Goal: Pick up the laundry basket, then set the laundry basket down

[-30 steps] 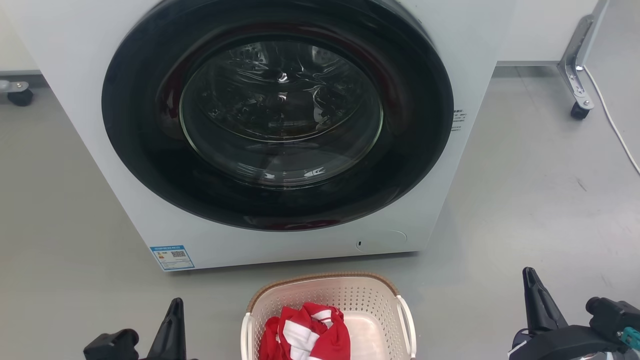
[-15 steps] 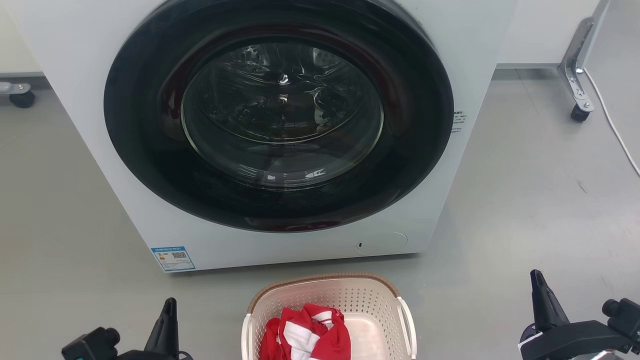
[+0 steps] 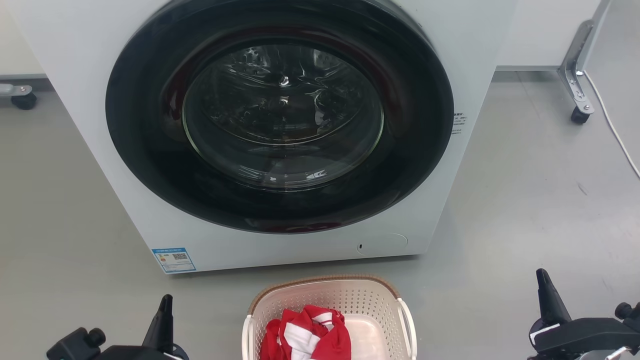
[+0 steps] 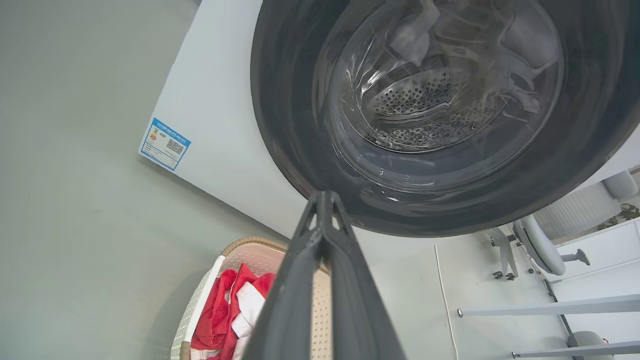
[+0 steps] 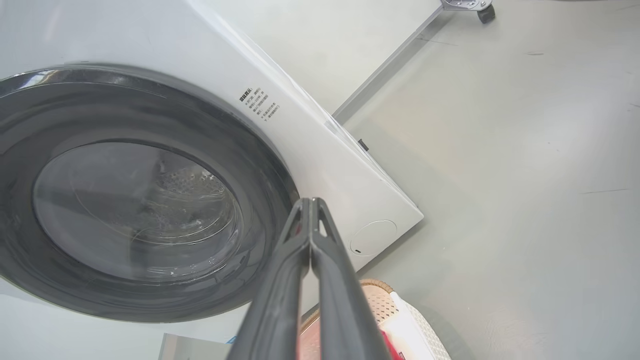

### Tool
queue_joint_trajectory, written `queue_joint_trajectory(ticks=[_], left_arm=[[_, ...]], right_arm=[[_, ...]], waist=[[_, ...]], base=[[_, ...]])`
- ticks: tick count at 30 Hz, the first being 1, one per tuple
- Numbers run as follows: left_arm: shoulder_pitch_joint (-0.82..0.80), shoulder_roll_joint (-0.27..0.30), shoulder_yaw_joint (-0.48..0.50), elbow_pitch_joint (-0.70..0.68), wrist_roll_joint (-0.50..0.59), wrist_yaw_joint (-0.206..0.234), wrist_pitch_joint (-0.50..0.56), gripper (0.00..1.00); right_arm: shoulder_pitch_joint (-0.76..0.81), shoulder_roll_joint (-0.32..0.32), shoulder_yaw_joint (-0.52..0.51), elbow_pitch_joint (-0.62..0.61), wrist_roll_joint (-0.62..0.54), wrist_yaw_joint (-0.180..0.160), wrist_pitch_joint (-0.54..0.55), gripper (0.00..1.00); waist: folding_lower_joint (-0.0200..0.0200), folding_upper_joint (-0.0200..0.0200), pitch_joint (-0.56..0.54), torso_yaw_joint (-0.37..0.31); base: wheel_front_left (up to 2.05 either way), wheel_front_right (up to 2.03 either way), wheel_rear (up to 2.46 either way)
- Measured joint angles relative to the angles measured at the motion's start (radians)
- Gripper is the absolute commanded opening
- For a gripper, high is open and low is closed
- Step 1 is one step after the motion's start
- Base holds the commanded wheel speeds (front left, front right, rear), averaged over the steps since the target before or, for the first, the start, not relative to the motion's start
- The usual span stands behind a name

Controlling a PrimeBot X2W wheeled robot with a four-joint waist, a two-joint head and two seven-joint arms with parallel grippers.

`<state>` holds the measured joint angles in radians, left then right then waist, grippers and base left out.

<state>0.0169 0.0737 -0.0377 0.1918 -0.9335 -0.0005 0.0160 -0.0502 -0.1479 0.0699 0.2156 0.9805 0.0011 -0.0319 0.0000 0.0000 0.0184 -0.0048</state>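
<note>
A test room or lab fitted out as a laundry corner is being shown, not a lived-in home. A white washing machine (image 3: pixel 280 135) is being displayed free-standing on a bare grey floor (image 3: pixel 525 200), an energy label (image 3: pixel 173 259) being carried on its lower front corner. A laundry basket (image 3: pixel 350 295) of red and white clothes (image 3: pixel 305 332) is being kept just before it. The workplace character is being indicated by a metal frame leg (image 3: pixel 575 65) on a caster (image 3: pixel 579 116), a white cable (image 3: pixel 607 117) being trailed over the floor, and an office chair (image 4: pixel 542 245) being seen beyond the machine.
</note>
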Motion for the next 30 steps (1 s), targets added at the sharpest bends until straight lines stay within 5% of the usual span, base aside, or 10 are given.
queue_joint_trajectory(ticks=[30], left_arm=[[-0.057,-0.018,0.079,0.063,-0.400,-0.071,0.062,0.00]], right_arm=[[-0.022,0.062,-0.125,0.051,0.378,0.071,0.089,0.00]], waist=[[0.0000,0.0000,-0.010,0.003]], base=[[0.00,0.00,0.00]])
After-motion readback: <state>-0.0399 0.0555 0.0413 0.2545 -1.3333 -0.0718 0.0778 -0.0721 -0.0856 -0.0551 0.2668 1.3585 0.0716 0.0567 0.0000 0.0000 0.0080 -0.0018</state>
